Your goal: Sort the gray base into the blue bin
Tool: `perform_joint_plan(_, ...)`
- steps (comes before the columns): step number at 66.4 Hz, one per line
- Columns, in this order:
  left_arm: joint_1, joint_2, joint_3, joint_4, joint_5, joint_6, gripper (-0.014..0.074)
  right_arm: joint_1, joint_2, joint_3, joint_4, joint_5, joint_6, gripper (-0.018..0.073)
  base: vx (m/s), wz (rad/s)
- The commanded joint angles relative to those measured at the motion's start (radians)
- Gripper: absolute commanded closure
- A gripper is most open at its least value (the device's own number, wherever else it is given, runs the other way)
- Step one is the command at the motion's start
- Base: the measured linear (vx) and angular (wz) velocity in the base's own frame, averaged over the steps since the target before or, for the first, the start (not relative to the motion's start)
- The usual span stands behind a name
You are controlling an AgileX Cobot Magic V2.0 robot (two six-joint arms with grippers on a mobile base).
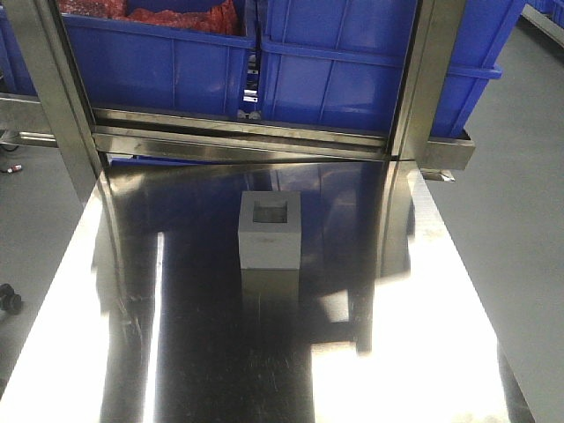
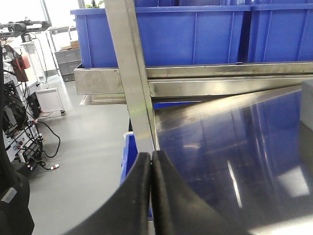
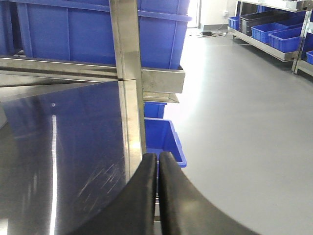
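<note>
The left claw and right claw are each pressed together, empty, by the tabletop's side edges. The gray block stands mid-tabletop, hollow upward; likely rigid, light, unslippery: pinch its flat opposite sides. A blue bin waits beyond the far edge.

Matte gray base, mirror-glossy metal table (finely scratched), satin metal frame

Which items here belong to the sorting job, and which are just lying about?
Job: gray base, opening up, on the steel table; blue bins on the rack, target one unclear; left claw and right claw, both shut.
Lying about: red material in one bin; small floor bin; cables.
</note>
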State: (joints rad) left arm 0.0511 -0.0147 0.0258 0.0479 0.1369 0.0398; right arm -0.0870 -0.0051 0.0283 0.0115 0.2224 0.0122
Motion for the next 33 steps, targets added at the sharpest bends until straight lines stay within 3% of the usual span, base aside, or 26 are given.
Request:
perform_joint_plan(1, 0.002, -0.01, -0.02, -0.005, -0.079, -0.002, 0.0603, -0.004, 0.019, 0.002, -0.004, -0.072, -0.012, 0.0564, 0.0, 0.0)
perform_joint_plan(24, 0.002, -0.01, -0.02, -0.006, -0.091, -0.003, 0.0602, -0.004, 0.019, 0.002, -0.004, -0.072, -0.012, 0.0564, 0.0, 0.0)
perform_joint_plan(33, 0.002, -0.01, -0.06, -0.006, -0.201, -0.003, 0.0601, -0.004, 0.019, 0.002, -0.004, -0.072, -0.012, 0.0564, 0.0, 0.0)
